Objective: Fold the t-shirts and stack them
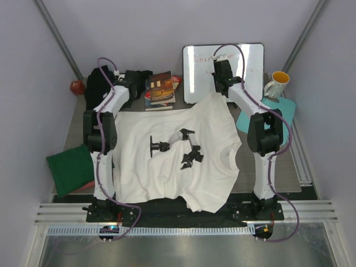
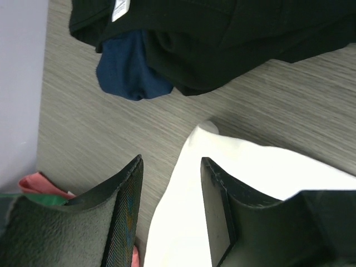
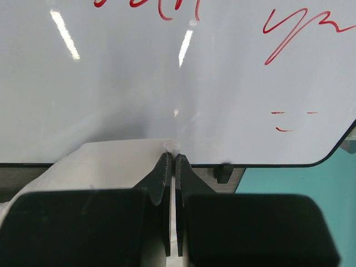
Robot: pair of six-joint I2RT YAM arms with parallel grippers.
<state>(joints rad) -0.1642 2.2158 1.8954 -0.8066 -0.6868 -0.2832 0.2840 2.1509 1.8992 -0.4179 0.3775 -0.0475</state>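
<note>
A white t-shirt (image 1: 178, 161) with black printed marks lies spread flat between the two arms. My right gripper (image 1: 218, 89) is shut on its far right corner and holds that corner up in front of the whiteboard. In the right wrist view a bit of white cloth (image 3: 111, 161) is pinched at the tips of the right gripper (image 3: 171, 157). My left gripper (image 1: 135, 80) hovers at the back left, open. In its wrist view the left gripper (image 2: 169, 167) stands over the far left corner of the white t-shirt (image 2: 267, 167) without pinching it. Black t-shirts (image 1: 97, 80) are piled at the back left.
A green t-shirt (image 1: 69, 167) lies at the left edge, with salmon cloth (image 2: 39, 183) beside it. Books (image 1: 161, 89), a whiteboard (image 1: 222, 72), a mug (image 1: 276, 84) and a teal mat (image 1: 281, 108) line the back. Dark blue cloth (image 2: 128, 67) pokes from the black pile (image 2: 222, 39).
</note>
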